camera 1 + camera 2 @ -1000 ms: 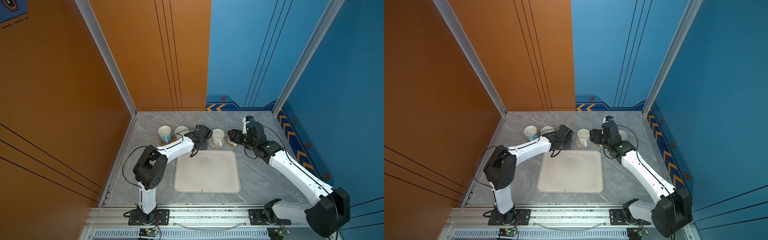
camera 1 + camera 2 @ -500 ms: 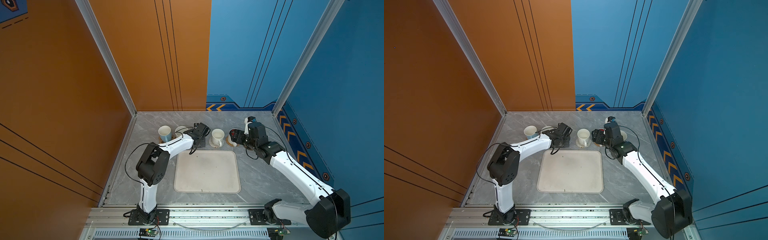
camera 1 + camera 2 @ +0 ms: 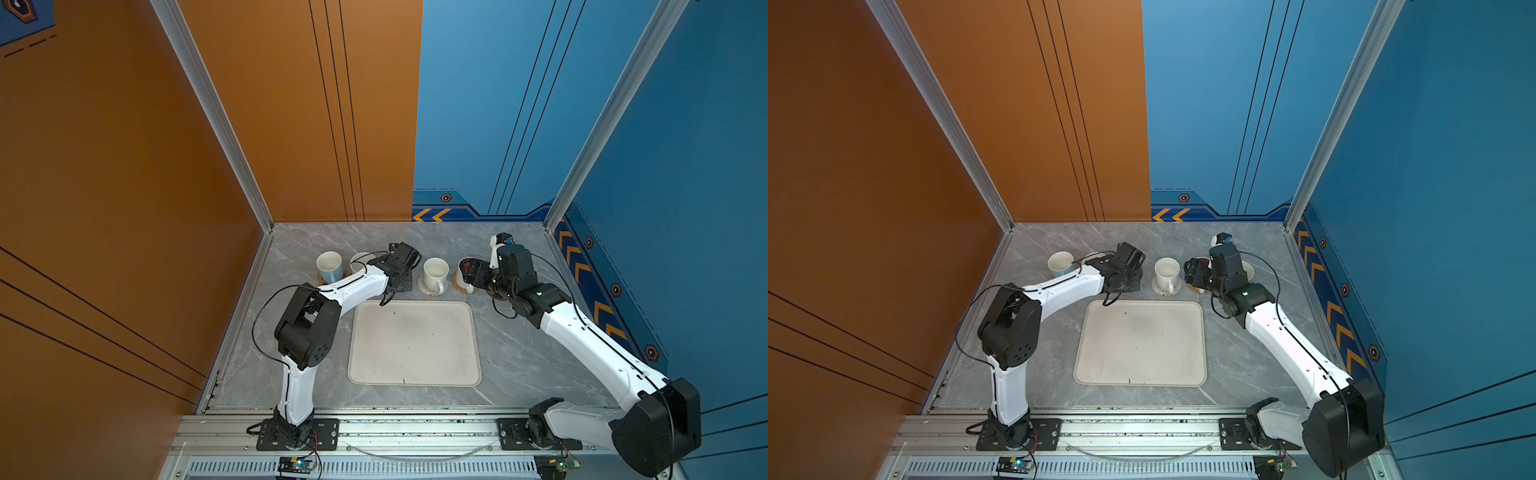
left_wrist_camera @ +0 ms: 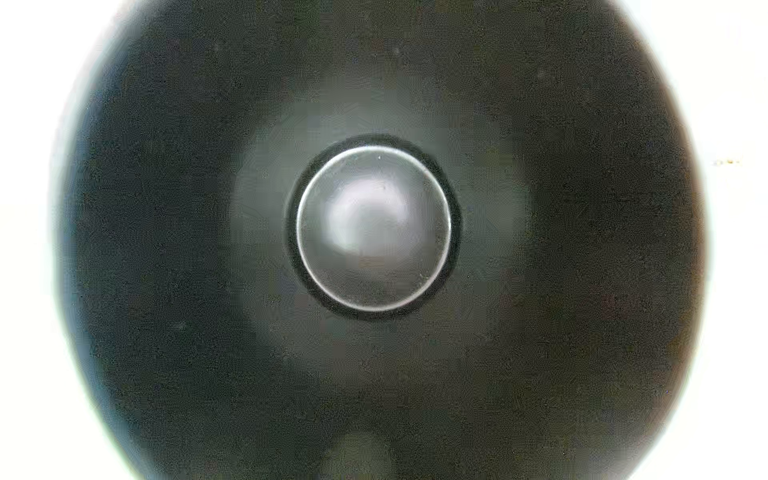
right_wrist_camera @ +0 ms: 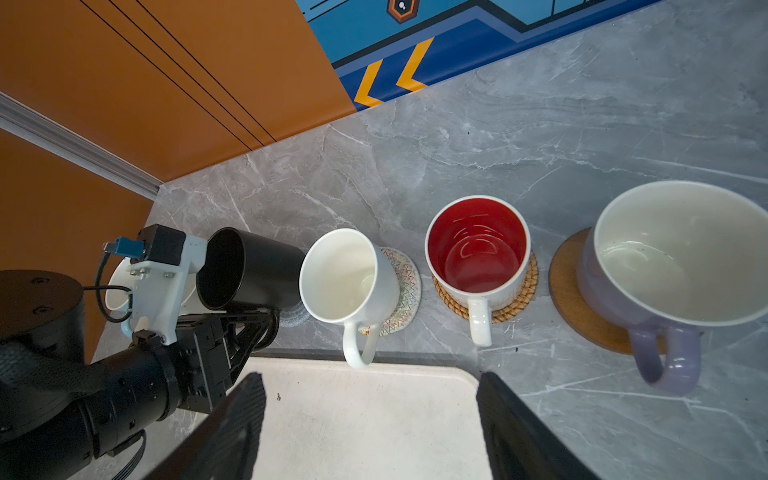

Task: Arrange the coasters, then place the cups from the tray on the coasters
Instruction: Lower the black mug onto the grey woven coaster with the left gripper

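Observation:
The cups stand in a row behind the tray [image 5: 365,415]. My left gripper [image 3: 397,276] is shut on the black cup [image 5: 249,266], which leans over the grey-blue coaster [image 5: 293,318]. The left wrist view shows only that cup's dark inside. A white cup [image 5: 345,278] sits on the woven white coaster [image 5: 403,286]. The red-inside cup [image 5: 478,245] is on the rattan coaster [image 5: 528,291], and the lavender cup [image 5: 665,266] on a wooden disc [image 5: 569,291]. My right gripper [image 5: 370,378] hangs open over the tray's far right corner, holding nothing.
The light blue cup [image 3: 329,266] stands at the far left of the row, with a white cup [image 3: 359,259] half hidden behind my left arm. The orange wall runs close on the left and the blue wall on the right.
My left gripper has moved the black cup slightly back within the row of cups. The right arm has barely moved and its jaws stay apart.

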{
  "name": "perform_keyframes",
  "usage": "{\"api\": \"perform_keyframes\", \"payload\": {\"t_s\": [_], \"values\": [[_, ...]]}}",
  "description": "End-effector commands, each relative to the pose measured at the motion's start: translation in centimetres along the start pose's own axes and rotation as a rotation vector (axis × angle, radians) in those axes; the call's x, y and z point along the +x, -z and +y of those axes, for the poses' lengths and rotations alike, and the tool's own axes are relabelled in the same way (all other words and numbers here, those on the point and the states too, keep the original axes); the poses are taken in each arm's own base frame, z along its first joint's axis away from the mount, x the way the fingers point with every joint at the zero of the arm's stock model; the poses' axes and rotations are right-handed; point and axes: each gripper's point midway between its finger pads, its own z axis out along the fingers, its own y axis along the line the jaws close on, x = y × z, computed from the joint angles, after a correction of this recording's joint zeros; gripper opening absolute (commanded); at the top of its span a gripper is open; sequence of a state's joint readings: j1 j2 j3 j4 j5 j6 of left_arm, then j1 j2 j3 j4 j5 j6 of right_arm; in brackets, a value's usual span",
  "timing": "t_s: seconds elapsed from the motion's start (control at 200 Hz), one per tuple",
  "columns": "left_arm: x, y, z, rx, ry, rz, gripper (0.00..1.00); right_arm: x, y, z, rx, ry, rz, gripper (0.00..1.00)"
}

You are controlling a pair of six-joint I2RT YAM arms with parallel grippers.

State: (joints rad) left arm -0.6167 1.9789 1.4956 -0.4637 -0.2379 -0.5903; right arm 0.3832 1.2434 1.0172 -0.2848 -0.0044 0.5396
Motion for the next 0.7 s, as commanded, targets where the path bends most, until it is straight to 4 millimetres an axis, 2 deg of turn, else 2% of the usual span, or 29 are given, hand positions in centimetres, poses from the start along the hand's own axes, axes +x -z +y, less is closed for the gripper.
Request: {"api": "perform_keyframes", "payload": {"t_s": [0.0,0.691], "values": [[-2.3,0.5,-0.3,0.013,0.007,-0.058,0.00,-0.1,0.2,0.0,-0.017,-0.001,-0.005,0.79],[-1.0,-0.6,0.6,-0.026,0.005,-0.023,0.00,0.0,-0.1,-0.1,-0.016,-0.004,0.001,0.79]]}}
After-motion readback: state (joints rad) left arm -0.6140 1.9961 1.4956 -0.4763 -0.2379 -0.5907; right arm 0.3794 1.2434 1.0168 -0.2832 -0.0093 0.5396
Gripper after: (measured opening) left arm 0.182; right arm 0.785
